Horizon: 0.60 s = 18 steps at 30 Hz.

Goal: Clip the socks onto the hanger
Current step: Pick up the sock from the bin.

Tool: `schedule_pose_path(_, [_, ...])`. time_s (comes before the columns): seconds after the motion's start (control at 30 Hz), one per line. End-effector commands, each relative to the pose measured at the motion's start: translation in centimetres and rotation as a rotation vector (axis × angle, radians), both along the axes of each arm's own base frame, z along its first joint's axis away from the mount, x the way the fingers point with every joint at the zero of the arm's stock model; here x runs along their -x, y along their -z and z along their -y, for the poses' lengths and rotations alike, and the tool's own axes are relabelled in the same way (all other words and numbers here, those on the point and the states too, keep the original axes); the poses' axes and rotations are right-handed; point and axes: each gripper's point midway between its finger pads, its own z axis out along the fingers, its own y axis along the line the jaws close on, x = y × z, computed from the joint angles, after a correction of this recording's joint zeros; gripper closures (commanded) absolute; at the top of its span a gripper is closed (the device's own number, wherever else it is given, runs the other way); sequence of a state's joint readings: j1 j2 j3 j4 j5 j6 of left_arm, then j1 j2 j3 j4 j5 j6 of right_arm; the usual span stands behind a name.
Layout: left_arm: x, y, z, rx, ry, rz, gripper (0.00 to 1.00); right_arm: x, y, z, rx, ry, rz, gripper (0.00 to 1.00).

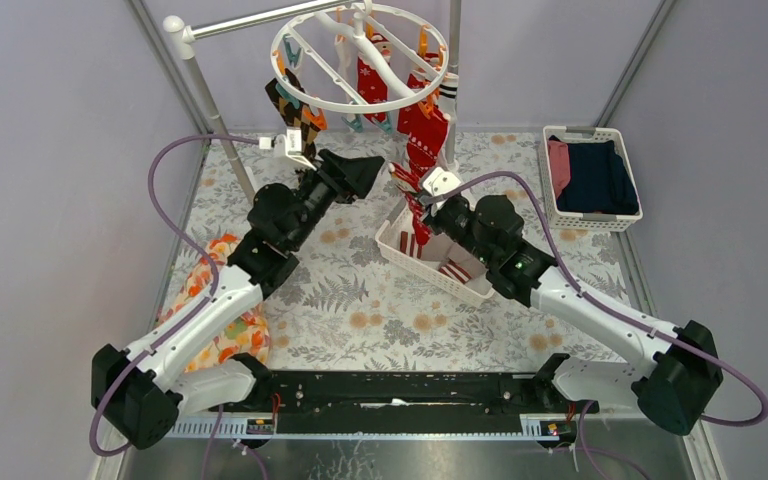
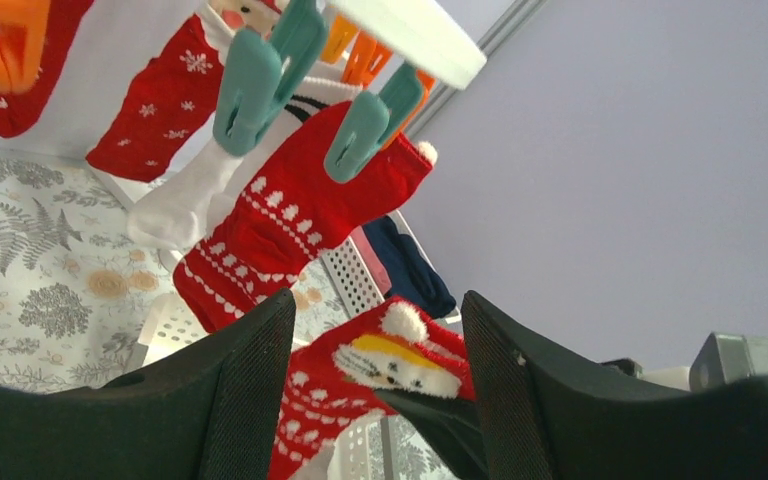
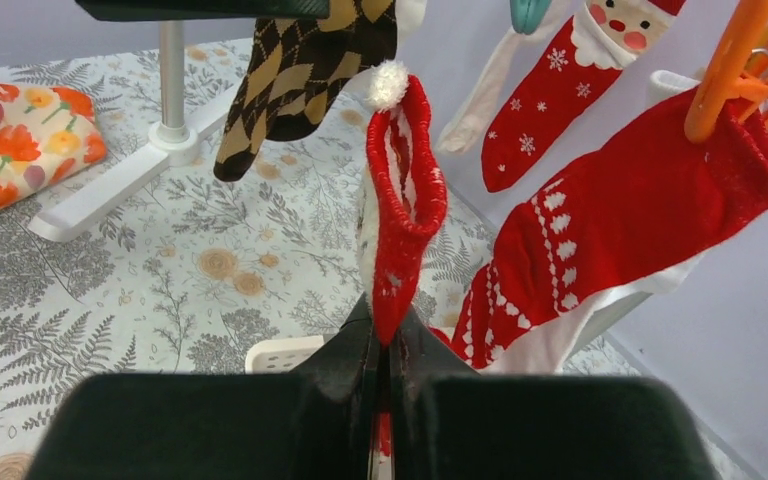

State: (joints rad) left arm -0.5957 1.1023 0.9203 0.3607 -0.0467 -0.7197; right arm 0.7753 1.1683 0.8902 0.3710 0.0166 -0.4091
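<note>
The white ring hanger hangs at the back with several socks clipped on. These include an argyle sock and red Christmas socks. My right gripper is shut on a red Santa sock and holds it upright, cuff open, below the ring. My left gripper is open just left of it. In the left wrist view the Santa sock shows between and beyond my fingers, apart from them. Orange clips hold a red patterned sock above.
A white slatted basket with more socks lies under my right arm. A second basket with navy and pink clothes stands at the back right. An orange floral cloth lies at the left. The grey pole stands at the back left.
</note>
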Motion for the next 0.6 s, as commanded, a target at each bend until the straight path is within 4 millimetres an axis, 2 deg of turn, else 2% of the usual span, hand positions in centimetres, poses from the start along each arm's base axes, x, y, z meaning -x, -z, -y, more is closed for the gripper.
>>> schedule_pose_path(0.0, [-0.5,-3.7,-0.7,0.019,-0.066,0.078,0.34,-0.2,-3.0,-1.0,-0.083,-0.052,0.022,1.0])
schedule_pose_path(0.1, [0.2,-2.8,-0.4,-0.012,-0.042,0.083,0.33,0.2,-3.0,-1.4,-0.088,-0.087,0.014,1.0])
schedule_pose_path(0.2, [2.0,-1.2,-1.2,-0.004,-0.019,0.068,0.33,0.4,-2.6,-1.1,-0.087,-0.079,0.014,1.0])
schedule_pose_path(0.27, [4.1,-0.9,-1.5,-0.002,0.032,0.109,0.33,0.5,-2.5,-0.9,-0.094,-0.079,0.024,1.0])
schedule_pose_path(0.3, [5.6,0.1,-1.0,-0.034,0.097,0.155,0.32,0.8,-2.4,-1.0,-0.095,-0.095,0.024,1.0])
schedule_pose_path(0.4, [9.7,1.2,-0.2,-0.168,0.247,0.408,0.28,2.0,-2.1,-1.9,-0.09,-0.18,0.021,1.0])
schedule_pose_path(0.5, [10.3,4.0,0.4,-0.339,0.305,0.5,0.24,3.0,-1.8,-2.6,-0.087,-0.244,0.009,1.0])
schedule_pose_path(0.57, [10.4,5.4,0.9,-0.382,0.344,0.528,0.23,3.8,-1.6,-2.9,-0.081,-0.289,0.004,1.0])
